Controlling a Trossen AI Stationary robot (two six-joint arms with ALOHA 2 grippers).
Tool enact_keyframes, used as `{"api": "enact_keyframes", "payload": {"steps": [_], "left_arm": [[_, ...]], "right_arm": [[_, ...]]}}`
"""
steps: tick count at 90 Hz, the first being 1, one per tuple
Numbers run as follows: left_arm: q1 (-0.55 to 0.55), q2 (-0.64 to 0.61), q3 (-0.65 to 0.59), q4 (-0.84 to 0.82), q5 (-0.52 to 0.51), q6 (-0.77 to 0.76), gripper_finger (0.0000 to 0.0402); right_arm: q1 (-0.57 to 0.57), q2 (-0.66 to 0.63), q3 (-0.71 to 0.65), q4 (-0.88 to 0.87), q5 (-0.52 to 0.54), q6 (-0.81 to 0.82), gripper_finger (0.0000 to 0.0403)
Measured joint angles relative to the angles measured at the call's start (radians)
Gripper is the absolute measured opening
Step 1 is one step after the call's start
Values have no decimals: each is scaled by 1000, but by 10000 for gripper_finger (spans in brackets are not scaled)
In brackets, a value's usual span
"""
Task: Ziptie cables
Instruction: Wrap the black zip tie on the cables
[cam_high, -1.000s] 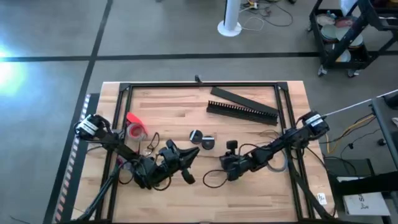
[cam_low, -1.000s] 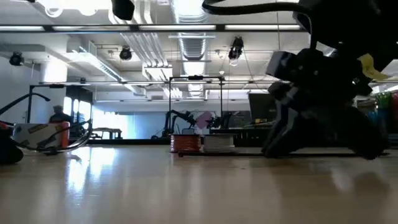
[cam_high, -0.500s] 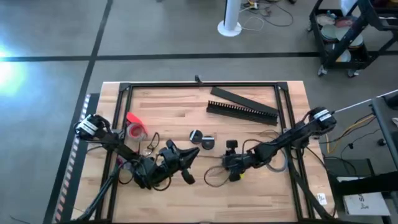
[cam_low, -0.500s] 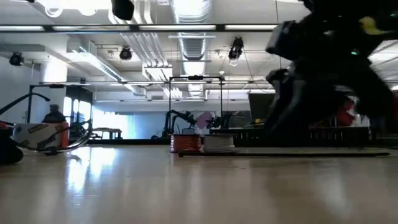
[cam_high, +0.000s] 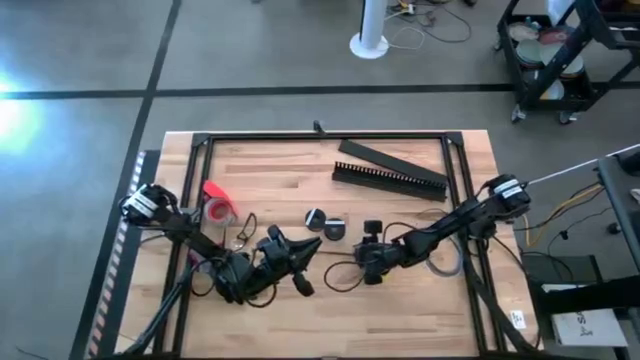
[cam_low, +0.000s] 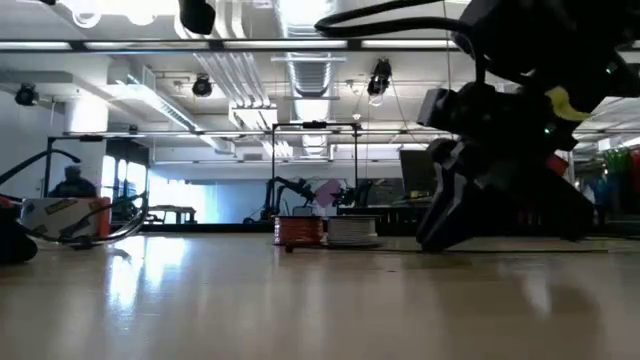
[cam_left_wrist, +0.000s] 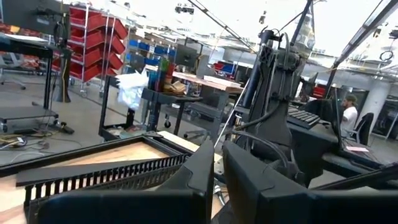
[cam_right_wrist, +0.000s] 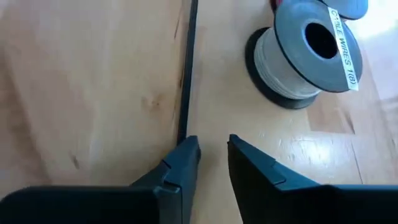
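Observation:
The ziptie (cam_right_wrist: 186, 68) is a thin black strip lying flat on the wood. Its near end reaches the tip of one finger of my right gripper (cam_right_wrist: 214, 149); I cannot tell if they touch. That gripper (cam_high: 362, 268) is low over the table's middle, narrowly open, with nothing between its fingers. Its own black cable loops in the air just beside it, and the grey cable coil (cam_high: 447, 262) lies under the right arm. My left gripper (cam_high: 308, 246) is left of centre, shut and holding nothing, with its fingers (cam_left_wrist: 205, 174) raised off the table.
A spool of grey wire (cam_right_wrist: 305, 53) lies ahead of the right gripper, near a second round disc (cam_high: 315, 217). The comb-toothed duct (cam_high: 390, 180) and a flat black bar (cam_high: 385, 155) lie toward the far edge. A red tape roll (cam_high: 215, 207) and thin wire loops (cam_high: 243, 232) are at the left.
My right gripper rose a little off the table, then came down again. It now stands slightly farther toward the table's left, close over the wood.

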Motion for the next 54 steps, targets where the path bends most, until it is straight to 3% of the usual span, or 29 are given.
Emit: {"api": "enact_keyframes", "payload": {"steps": [27,54], "left_arm": [[0,0,-2,-37,0,-6,22],[-2,0,-2,-65,-5,-31,25]], "right_arm": [[0,-9,-1,-1,-4,-15,62],[-2,-38,1,-21,-8,-16,117]]}}
